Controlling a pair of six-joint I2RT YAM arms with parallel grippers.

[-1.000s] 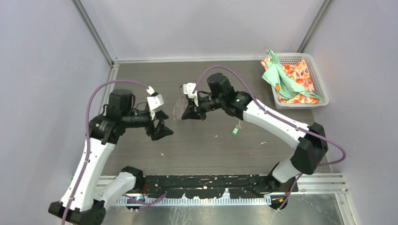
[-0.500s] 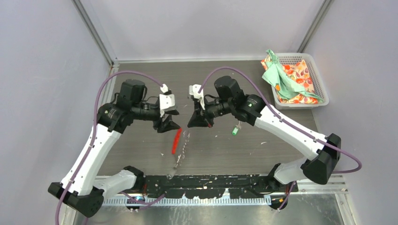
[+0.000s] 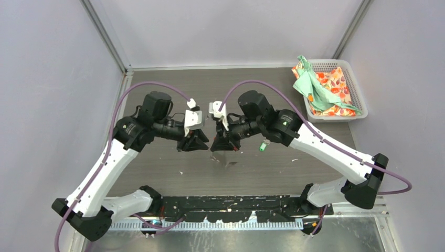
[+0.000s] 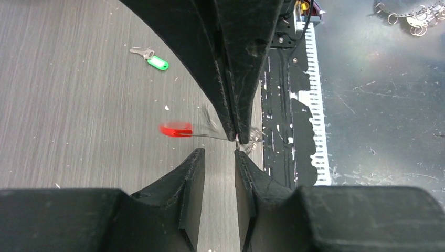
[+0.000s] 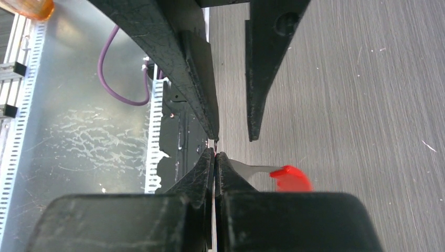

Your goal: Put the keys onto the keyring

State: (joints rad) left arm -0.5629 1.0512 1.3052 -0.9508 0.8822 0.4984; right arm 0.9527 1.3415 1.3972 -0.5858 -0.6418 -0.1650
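My right gripper (image 3: 215,147) is shut on the keyring's thin metal part (image 5: 246,168), held above the table. The keyring's red tab (image 5: 291,178) sticks out sideways, blurred; it also shows in the left wrist view (image 4: 176,129). My left gripper (image 3: 204,143) is open and empty, tip to tip with the right gripper. In the left wrist view one of its fingertips (image 4: 237,153) almost touches the right gripper's closed tips (image 4: 236,137). The green-tagged key (image 3: 262,147) lies on the table right of the grippers and shows in the left wrist view (image 4: 152,56). The black-tagged key is out of view.
A white basket (image 3: 358,94) with crumpled cloths stands at the back right. The black rail (image 3: 236,212) runs along the table's near edge, with a metal sheet (image 4: 378,105) beyond it. A loose pile of small rings (image 4: 414,8) lies on that sheet.
The left gripper has moved inward and the right one back toward the rail until they meet at mid-table. The keyring, swinging loose below them half a second ago, still swings below the right gripper.
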